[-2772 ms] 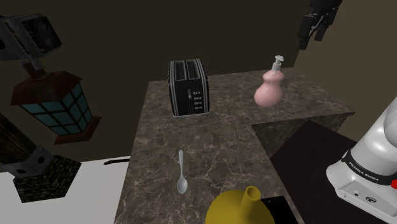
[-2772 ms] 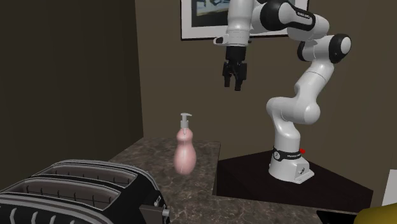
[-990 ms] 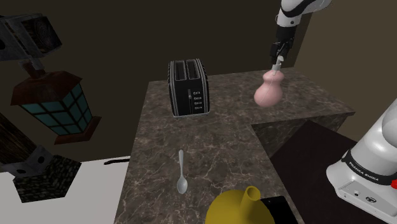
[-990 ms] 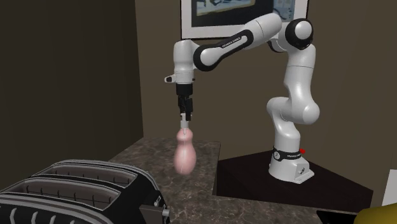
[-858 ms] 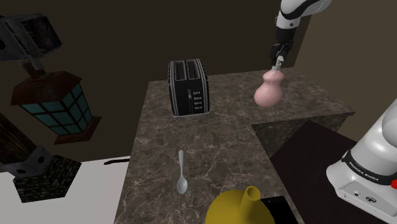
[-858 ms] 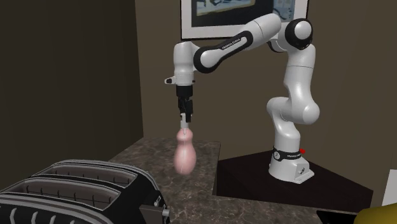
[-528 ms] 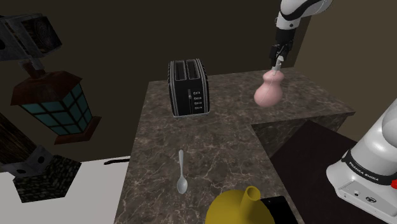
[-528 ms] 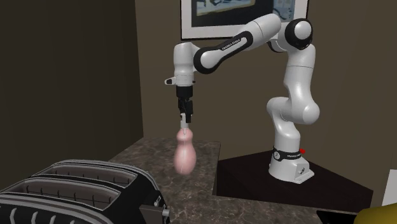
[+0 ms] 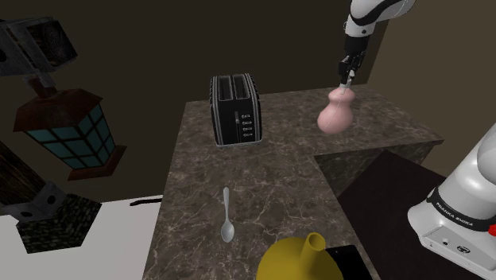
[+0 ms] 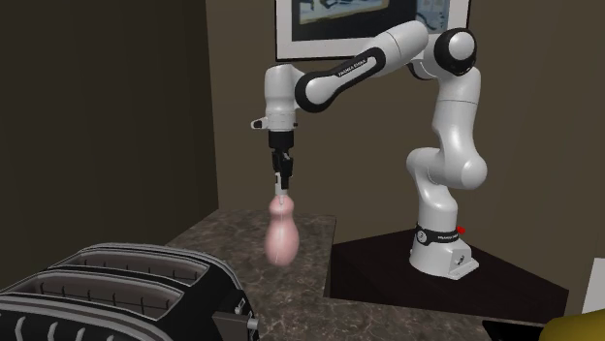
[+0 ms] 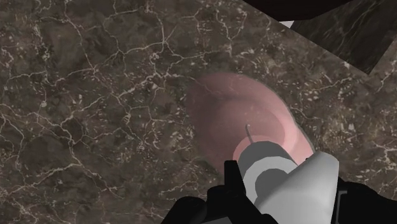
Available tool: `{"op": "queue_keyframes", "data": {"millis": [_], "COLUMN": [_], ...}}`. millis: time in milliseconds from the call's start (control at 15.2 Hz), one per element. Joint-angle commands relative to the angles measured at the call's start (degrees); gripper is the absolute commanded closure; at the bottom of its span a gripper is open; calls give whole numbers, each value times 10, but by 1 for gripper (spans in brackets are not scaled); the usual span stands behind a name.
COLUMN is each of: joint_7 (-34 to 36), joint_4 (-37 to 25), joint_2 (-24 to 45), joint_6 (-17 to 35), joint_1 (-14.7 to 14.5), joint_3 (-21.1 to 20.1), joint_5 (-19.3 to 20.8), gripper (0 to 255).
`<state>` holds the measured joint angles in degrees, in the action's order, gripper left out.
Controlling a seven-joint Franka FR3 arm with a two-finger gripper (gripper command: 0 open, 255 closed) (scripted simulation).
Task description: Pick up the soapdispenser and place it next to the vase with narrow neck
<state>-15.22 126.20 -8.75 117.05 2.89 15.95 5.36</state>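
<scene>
- A pink, pear-shaped soap dispenser (image 9: 335,114) with a pale grey pump stands upright on a dark marbled stone counter (image 9: 262,183), at the far corner near the edge that faces the robot.
- A white robot arm (image 10: 339,73) reaches out from its base and bends straight down over the bottle.
- Its black gripper (image 9: 347,77) points downward, right at the pump on top of the bottle.
- In the second exterior view the gripper (image 10: 282,186) sits directly above the soap dispenser (image 10: 281,237), whose base rests on the counter.
- In the wrist view the gripper (image 11: 270,191) is closed narrowly around the grey pump head. One black finger (image 11: 232,181) presses against its side, and the other is mostly hidden behind the pump spout.
- Below the pump, the wrist view looks down on the round pink body of the soap dispenser (image 11: 235,121) and the veined counter (image 11: 95,95) around it.
- A black two-slot toaster (image 9: 235,110) stands at the back of the counter, well apart from the bottle, toward the shoulder view's left.
- A metal spoon (image 9: 227,216) lies flat near the middle of the counter.
- A yellow vase (image 9: 298,258) with a narrow neck stands at the counter's near end, at the bottom edge of the shoulder view, well apart from the soap dispenser.
- A lantern (image 9: 71,131) with blue-green panes is at the shoulder view's left, off the counter.
- The robot's base sits on a dark box (image 10: 446,291) beside the counter.
</scene>
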Motion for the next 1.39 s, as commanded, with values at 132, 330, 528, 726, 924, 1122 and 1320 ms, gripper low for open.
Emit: {"op": "queue_keyframes", "data": {"millis": [132,330,528,726,924,1122,1320], "joint_7": [0,0,0,0,0,-1,-2], "joint_4": [0,-16,-33,-52,-71,-92,-113], "joint_2": [0,-7,-13,-18,-22,-25,-26], "joint_6": [0,-23,-47,-70,-93,-116,-139], "joint_1": [0,0,-1,-1,-2,-2,-2], "joint_3": [0,-1,-3,-4,-5,-6,-7], "joint_5": [0,1,1,2,2,2,1], "gripper": [255,255,255,255,255,255,255]}}
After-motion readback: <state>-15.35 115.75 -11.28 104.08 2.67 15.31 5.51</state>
